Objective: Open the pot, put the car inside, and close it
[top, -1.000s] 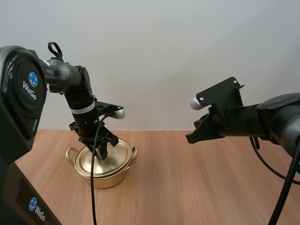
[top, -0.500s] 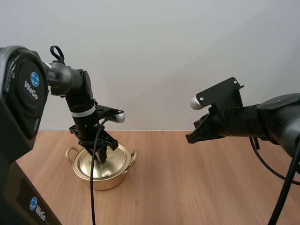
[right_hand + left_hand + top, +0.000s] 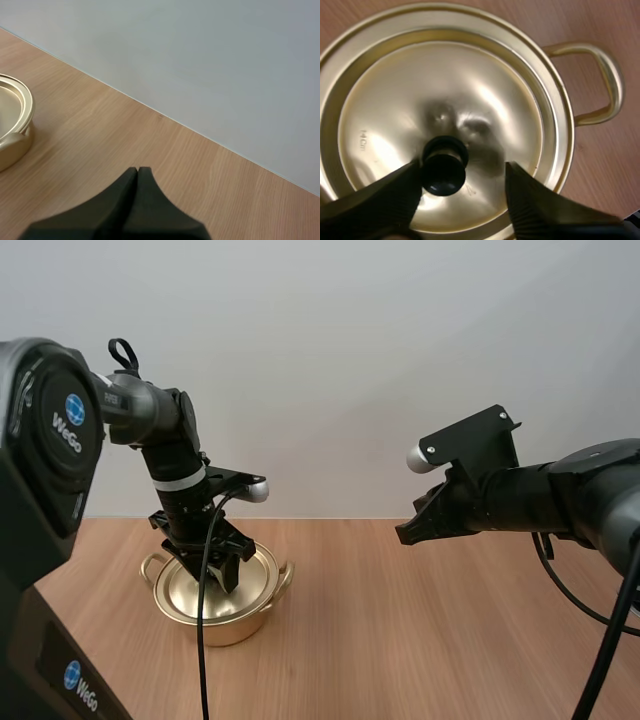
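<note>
A golden pot point(image 3: 225, 615) with two side handles stands on the wooden table at the left, its golden lid point(image 3: 205, 590) resting on it. My left gripper point(image 3: 222, 575) hangs straight down over the lid. In the left wrist view its fingers point(image 3: 535, 205) stand apart on either side of the lid's black knob point(image 3: 444, 165), the knob close against one finger. The lid point(image 3: 485, 100) lies flat inside the pot's rim, with one pot handle point(image 3: 605, 80) beside it. My right gripper point(image 3: 405, 533) hovers high over the table's middle right, shut point(image 3: 137, 172) as one dark wedge, holding nothing.
The bare wooden table point(image 3: 420, 640) stretches from the pot to the right edge, against a plain pale wall. In the right wrist view the pot's rim point(image 3: 15, 115) lies off to one side, well clear of my right gripper.
My left gripper has opened and let go of the lid's knob. The lid has settled flat on the pot. The right arm has stayed still.
</note>
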